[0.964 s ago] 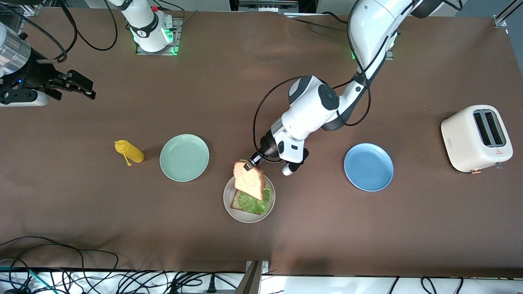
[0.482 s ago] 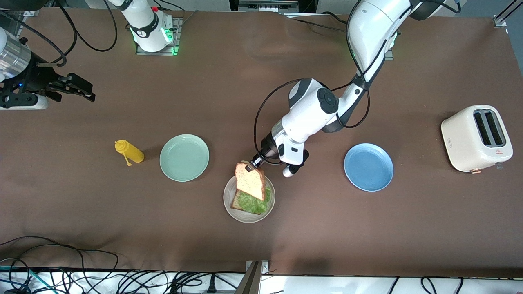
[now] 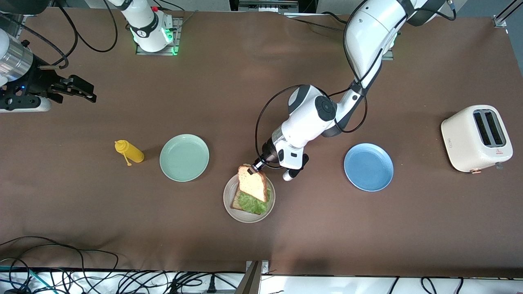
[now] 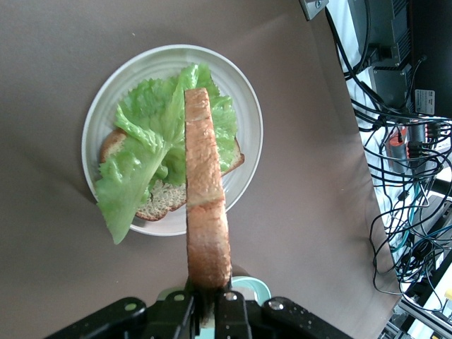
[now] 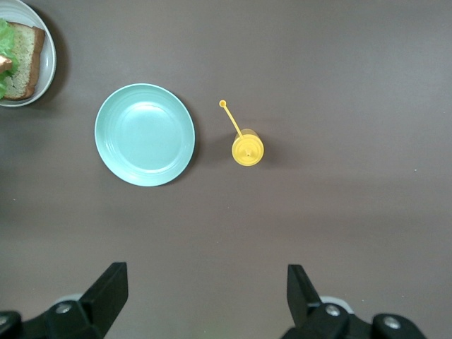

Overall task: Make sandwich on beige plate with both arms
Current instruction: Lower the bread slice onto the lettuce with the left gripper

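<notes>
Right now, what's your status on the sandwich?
Left gripper shut on top toast slice, tilted over beige plate. Lettuce on bottom slice. Right gripper open, waiting. Nothing in the way.

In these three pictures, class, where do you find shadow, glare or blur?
Front view: soft shadow beside the yellow bottle; green glow at the arm bases. Left wrist view: the held toast slice blurs toward the left pincer. Right wrist view: a pale sheen on the mint-green plate.

Glossy beige plate (image 3: 229, 204), grainy toast slice (image 3: 253, 185), matt brown table (image 3: 327, 237).
</notes>
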Robot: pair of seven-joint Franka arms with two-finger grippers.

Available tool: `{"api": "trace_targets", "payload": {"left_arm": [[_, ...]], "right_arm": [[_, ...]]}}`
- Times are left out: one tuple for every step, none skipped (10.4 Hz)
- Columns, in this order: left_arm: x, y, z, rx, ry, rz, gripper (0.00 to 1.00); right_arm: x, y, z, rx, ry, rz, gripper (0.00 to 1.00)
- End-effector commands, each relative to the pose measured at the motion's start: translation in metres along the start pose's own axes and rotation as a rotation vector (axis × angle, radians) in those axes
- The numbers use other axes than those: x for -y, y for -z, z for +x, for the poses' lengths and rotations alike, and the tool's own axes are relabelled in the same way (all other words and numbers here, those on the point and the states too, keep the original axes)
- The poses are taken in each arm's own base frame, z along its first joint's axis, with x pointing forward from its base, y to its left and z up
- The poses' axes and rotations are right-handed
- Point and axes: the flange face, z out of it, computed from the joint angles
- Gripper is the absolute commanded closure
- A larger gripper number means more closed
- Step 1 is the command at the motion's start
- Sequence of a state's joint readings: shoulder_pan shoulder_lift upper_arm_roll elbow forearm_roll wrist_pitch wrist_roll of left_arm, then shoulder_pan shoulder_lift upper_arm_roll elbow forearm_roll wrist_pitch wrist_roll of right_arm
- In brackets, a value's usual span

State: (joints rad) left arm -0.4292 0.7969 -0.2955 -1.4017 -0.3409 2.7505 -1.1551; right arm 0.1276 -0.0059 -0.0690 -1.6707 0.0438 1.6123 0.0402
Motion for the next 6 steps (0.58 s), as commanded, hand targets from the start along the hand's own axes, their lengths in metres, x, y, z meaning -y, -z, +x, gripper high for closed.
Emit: {"api": "trace_targets", "payload": {"left_arm": [[-0.020, -0.007, -0.010, -0.031, -0.027, -0.042, 1.00], [-0.021, -0.006, -0.007, -0.043, -0.019, -0.046, 1.00], [-0.022, -0.006, -0.005, -0.047, -0.018, -0.047, 1.00], [-0.022, -0.008, -0.004, -0.048, -0.018, -0.050, 1.00], [-0.023, -0.011, 0.000, -0.063, -0.015, -0.086, 1.00], [-0.019, -0.020, 0.001, -0.079, -0.015, -0.121, 1.00]], "right_arm": [[0.000, 0.004, 0.001, 0.008, 0.011, 0.017, 0.00], [0.000, 0.004, 0.001, 0.008, 0.012, 0.017, 0.00], [0.000, 0.004, 0.001, 0.008, 0.012, 0.017, 0.00], [0.000, 0.004, 0.001, 0.008, 0.011, 0.017, 0.00], [0.000, 0.004, 0.001, 0.009, 0.011, 0.017, 0.00], [0.000, 0.004, 0.001, 0.008, 0.014, 0.017, 0.00]]}}
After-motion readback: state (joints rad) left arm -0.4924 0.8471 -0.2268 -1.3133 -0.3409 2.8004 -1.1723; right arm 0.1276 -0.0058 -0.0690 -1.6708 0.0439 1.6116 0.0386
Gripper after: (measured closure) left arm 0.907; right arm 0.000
